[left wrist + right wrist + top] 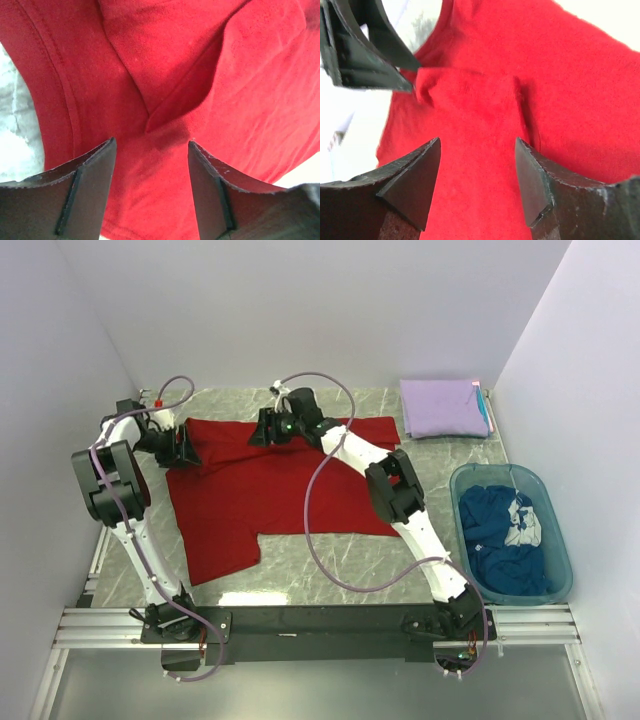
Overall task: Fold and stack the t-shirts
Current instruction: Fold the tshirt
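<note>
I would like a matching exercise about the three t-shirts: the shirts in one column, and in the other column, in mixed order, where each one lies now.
Column 1
1. red t-shirt
2. lavender t-shirt
3. dark blue t-shirt

Column 2
A. crumpled inside the teal tub
B. folded at the far right corner of the table
C. spread out in the middle of the table

Pairs: 1-C, 2-B, 3-A

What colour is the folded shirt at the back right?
Lavender shirt, clearest in the top external view.

I record spread t-shirt (pixel 270 490) flat at table (pixel 285 570) centre-left, folded t-shirt (pixel 442 407) at far right corner, tub (pixel 562 558) before it along right edge, crumpled t-shirt (pixel 495 540) inside
</note>
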### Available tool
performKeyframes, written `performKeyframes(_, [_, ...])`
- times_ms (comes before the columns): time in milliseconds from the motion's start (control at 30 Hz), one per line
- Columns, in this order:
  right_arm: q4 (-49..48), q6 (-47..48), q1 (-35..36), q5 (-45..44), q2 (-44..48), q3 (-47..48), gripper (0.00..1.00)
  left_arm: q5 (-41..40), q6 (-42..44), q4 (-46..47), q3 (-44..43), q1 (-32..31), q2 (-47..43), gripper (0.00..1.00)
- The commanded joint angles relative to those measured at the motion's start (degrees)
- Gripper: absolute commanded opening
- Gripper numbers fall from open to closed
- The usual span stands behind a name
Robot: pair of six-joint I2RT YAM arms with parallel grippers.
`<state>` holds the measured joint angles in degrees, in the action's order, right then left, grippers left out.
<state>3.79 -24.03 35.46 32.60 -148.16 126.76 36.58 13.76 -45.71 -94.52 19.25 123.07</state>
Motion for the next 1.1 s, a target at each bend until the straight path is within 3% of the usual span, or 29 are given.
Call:
performKeyframes(0, [-6.87, -6.8, -0.4, -2.72, -2.3, 5.77, 0.68, 2.97, -2.42, 2.73, 0.04, -0.43, 0.33, 0.64])
performKeyframes(267, [-9.94, -17.34, -0.48, -4.04, -5.65, 7.28, 0.69, 4.03, -3.21, 3.26, 0.04, -2.37, 1.56, 0.55])
performKeyframes(367, [-10.82, -19.55, -0.48, -1.94, -5.39, 5.0, 0.69, 6.83, -1.73, 1.61, -0.31, -2.72, 1.48, 0.42])
performKeyframes(467, [-11.44, -20.26, -0.92, 0.52, -4.16, 2.63, 0.69, 7.28, 5.12, -3.3, 0.56, -3.68, -1.06, 0.29])
performKeyframes(500, [-11.53, -20.44, -1.44, 1.41, -3.72, 2.09, 0.69, 6.67, 9.75, -4.9, 0.91, -3.86, -1.6, 0.21])
performKeyframes(633, [-11.35, -20.18, -3.46, 5.89, -1.26, -0.37, 0.69, 2.02, 19.01, -9.83, 5.38, -4.04, -5.28, 0.1])
performKeyframes(767, [-8.29, -17.02, -5.4, 11.25, 2.16, -2.04, 0.73, -5.18, 28.15, -10.45, 10.75, -3.95, -10.29, 0.18])
performKeyframes(900, [-2.66, -12.63, -7.24, 17.13, 5.59, -3.71, 0.79, -10.29, 36.23, -8.96, 12.78, -3.42, -14.16, 0.48])
performKeyframes(1067, [10.05, -2.2, -10.76, 18.29, 11.91, -6.35, 0.81, -5.75, 37.49, -12.11, 2.35, -3.95, -13.04, 0.56])
